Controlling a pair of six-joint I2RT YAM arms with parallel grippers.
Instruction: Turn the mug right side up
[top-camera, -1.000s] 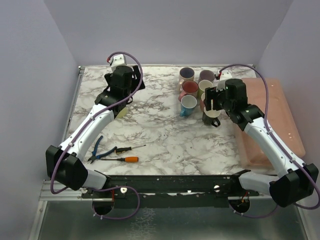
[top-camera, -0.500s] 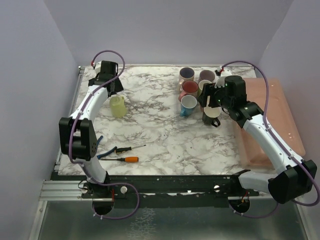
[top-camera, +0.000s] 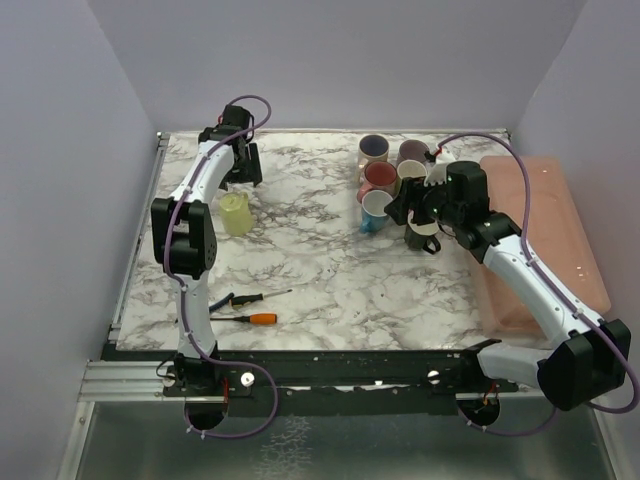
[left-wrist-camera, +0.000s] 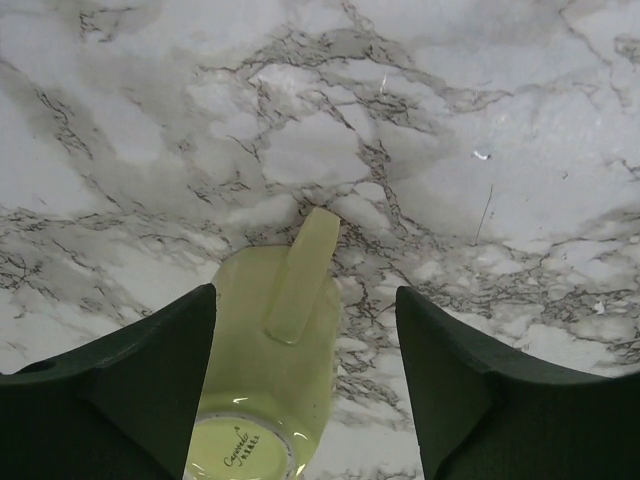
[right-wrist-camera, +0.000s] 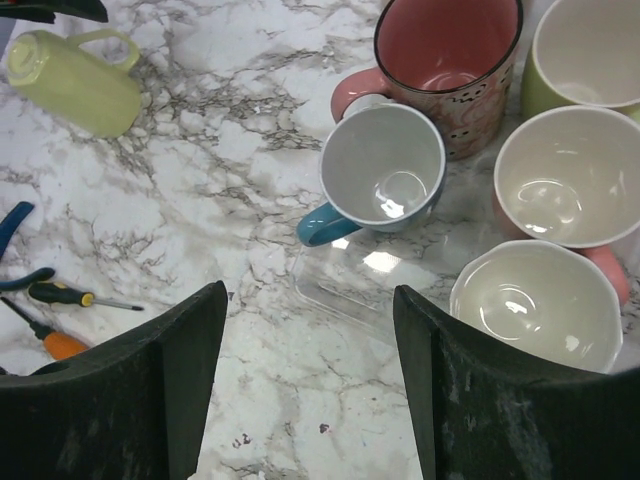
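Upright mugs (top-camera: 377, 208), two screwdrivers (top-camera: 262, 318), pink tray (top-camera: 552, 230)

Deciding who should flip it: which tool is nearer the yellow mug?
Left. The left tool hangs directly above the yellow mug, fingers either side; the right tool is far across the table, over the other mugs.

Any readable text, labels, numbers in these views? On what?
Yellow mug, on its base: a cursive brand mark that seems to begin with "C", too blurred to read for sure.
Under it: a smaller printed line, too small to read.
Nothing else shows any text.
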